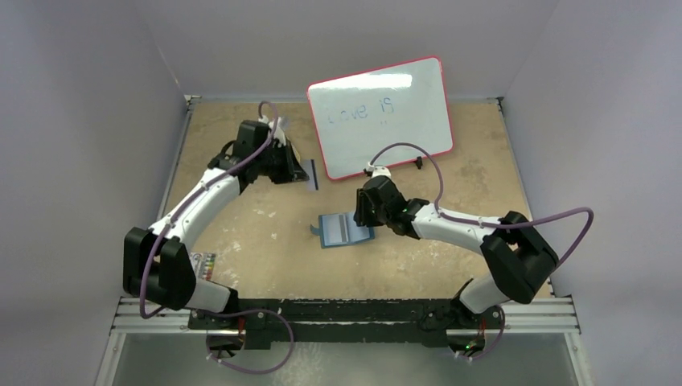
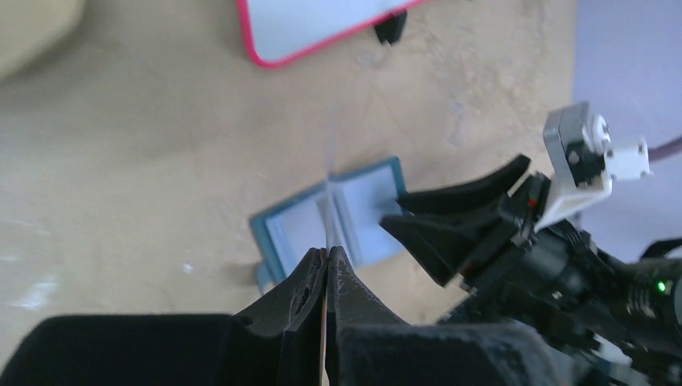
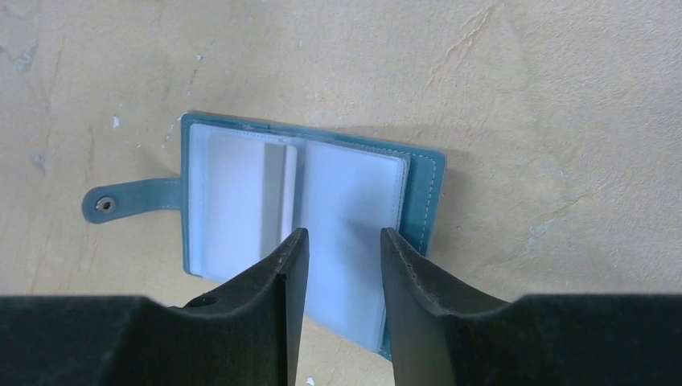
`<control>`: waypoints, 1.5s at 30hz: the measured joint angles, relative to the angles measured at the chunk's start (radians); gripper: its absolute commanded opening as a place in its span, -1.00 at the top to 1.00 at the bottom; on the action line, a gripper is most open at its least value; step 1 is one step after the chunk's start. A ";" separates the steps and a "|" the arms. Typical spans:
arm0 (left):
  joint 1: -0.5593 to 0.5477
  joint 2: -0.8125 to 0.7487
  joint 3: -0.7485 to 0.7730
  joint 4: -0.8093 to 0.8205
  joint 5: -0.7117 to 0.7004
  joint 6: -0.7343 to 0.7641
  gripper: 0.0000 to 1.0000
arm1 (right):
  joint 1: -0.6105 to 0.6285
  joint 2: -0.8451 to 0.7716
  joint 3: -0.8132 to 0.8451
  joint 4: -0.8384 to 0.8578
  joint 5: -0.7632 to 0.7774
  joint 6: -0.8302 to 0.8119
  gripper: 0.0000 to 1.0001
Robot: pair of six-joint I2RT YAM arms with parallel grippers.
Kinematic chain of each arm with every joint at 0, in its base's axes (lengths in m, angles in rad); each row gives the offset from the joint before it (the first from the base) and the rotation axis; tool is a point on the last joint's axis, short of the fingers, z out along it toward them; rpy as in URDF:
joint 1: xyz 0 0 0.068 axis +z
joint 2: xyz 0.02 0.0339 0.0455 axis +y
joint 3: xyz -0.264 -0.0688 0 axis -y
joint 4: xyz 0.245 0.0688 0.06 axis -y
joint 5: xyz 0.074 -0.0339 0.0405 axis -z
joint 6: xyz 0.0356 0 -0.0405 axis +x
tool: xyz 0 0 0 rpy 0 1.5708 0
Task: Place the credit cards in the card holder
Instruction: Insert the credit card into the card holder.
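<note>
There are two arms, a left arm [image 1: 197,205] and a right arm [image 1: 458,227], and two grippers, a left gripper [image 2: 327,256] and a right gripper [image 3: 342,241]. There is one holder [image 3: 233,193], one card [image 1: 314,183], one striped card [image 1: 206,264], one whiteboard [image 1: 378,117] and one table [image 1: 265,241].

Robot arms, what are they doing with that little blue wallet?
They are putting cards into it. The card holder lies open on the table, its snap tab sticking out one side. The right gripper is right over its clear sleeves, jaws apart, holding nothing. The left gripper is shut on one thin credit card, off to the side, not yet in.
</note>
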 measured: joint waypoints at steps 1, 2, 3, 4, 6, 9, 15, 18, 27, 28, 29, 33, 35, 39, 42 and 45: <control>0.000 -0.024 -0.068 0.053 0.043 -0.048 1.00 | -0.004 0.003 -0.001 0.000 0.000 0.000 0.21; -0.001 -0.043 -0.130 0.103 0.076 -0.093 1.00 | -0.005 0.006 -0.002 0.000 0.002 -0.001 0.21; -0.002 -0.056 -0.177 0.141 0.100 -0.126 1.00 | -0.006 0.011 -0.002 0.000 0.002 -0.001 0.21; -0.004 -0.068 -0.228 0.187 0.126 -0.171 1.00 | -0.006 0.016 -0.003 0.000 0.003 -0.001 0.22; -0.013 -0.076 -0.304 0.260 0.160 -0.245 1.00 | -0.006 0.019 -0.011 -0.001 0.003 -0.002 0.22; -0.051 -0.076 -0.380 0.361 0.177 -0.333 1.00 | -0.006 0.027 -0.018 -0.001 0.004 -0.003 0.23; -0.159 -0.075 -0.467 0.537 0.179 -0.448 1.00 | -0.011 0.046 -0.029 0.000 0.011 -0.001 0.24; -0.183 -0.064 -0.492 0.587 0.174 -0.473 1.00 | -0.011 0.049 -0.041 0.002 0.011 0.003 0.25; -0.200 0.047 -0.546 0.669 0.164 -0.498 1.00 | -0.016 0.049 -0.060 0.032 0.011 0.012 0.24; -0.205 0.061 -0.547 0.678 0.165 -0.500 1.00 | -0.016 0.049 -0.060 0.032 0.011 0.012 0.24; -0.210 0.075 -0.548 0.688 0.166 -0.507 1.00 | -0.016 0.049 -0.060 0.033 0.011 0.012 0.25; -0.224 0.114 -0.548 0.705 0.166 -0.506 1.00 | -0.016 0.049 -0.064 0.041 0.011 0.013 0.24; -0.225 0.126 -0.548 0.701 0.161 -0.502 1.00 | -0.017 0.049 -0.067 0.045 0.011 0.013 0.24; -0.225 0.145 -0.548 0.684 0.148 -0.484 1.00 | -0.017 0.049 -0.069 0.049 0.011 0.014 0.24; -0.230 0.147 -0.549 0.673 0.142 -0.479 1.00 | -0.017 0.049 -0.069 0.049 0.011 0.014 0.24; -0.235 0.147 -0.554 0.673 0.140 -0.479 1.00 | -0.017 0.049 -0.069 0.050 0.011 0.014 0.24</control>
